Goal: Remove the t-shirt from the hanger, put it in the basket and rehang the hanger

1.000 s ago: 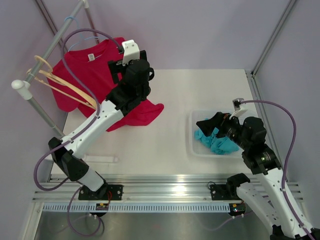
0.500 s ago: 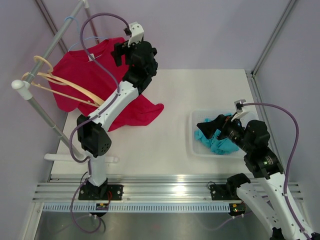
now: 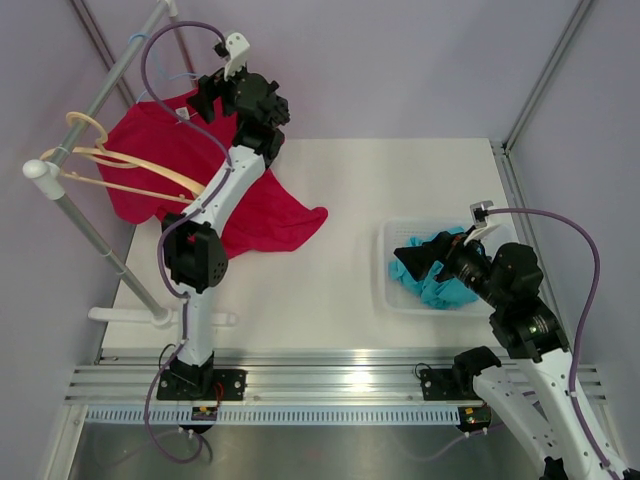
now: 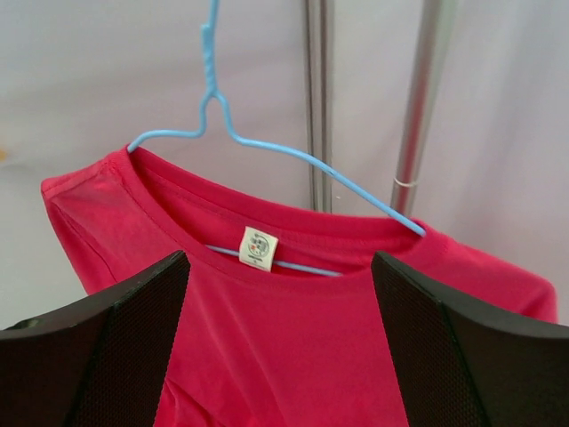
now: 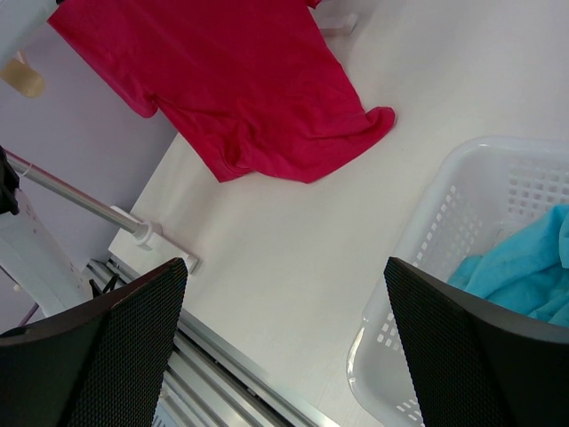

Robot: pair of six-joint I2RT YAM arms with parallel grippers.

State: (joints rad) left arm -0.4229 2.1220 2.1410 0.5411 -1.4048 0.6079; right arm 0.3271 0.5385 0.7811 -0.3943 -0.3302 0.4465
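A red t-shirt [image 3: 150, 150] hangs on a light blue wire hanger [image 4: 267, 147] from the slanted rail at the far left. Its lower hem lies on the white table. My left gripper [image 3: 205, 98] is raised high, just in front of the collar. In the left wrist view it [image 4: 277, 267] is open and empty, with the collar's white label [image 4: 258, 247] and the red cloth [image 4: 293, 347] between the spread fingers. My right gripper [image 3: 408, 252] is open and empty over the basket. The right wrist view shows it [image 5: 284, 265] and the shirt's hem [image 5: 267, 116].
A white basket [image 3: 390, 290] at the right holds a teal cloth [image 3: 435, 285]. Empty wooden hangers [image 3: 120, 170] hang on the metal rail [image 3: 100, 95] in front of the shirt. The rack's white foot [image 3: 165, 317] stands at the table's near left.
My left arm has swung back and to the left, bringing its gripper from the shirt's lower right to the collar. My right arm has barely moved.
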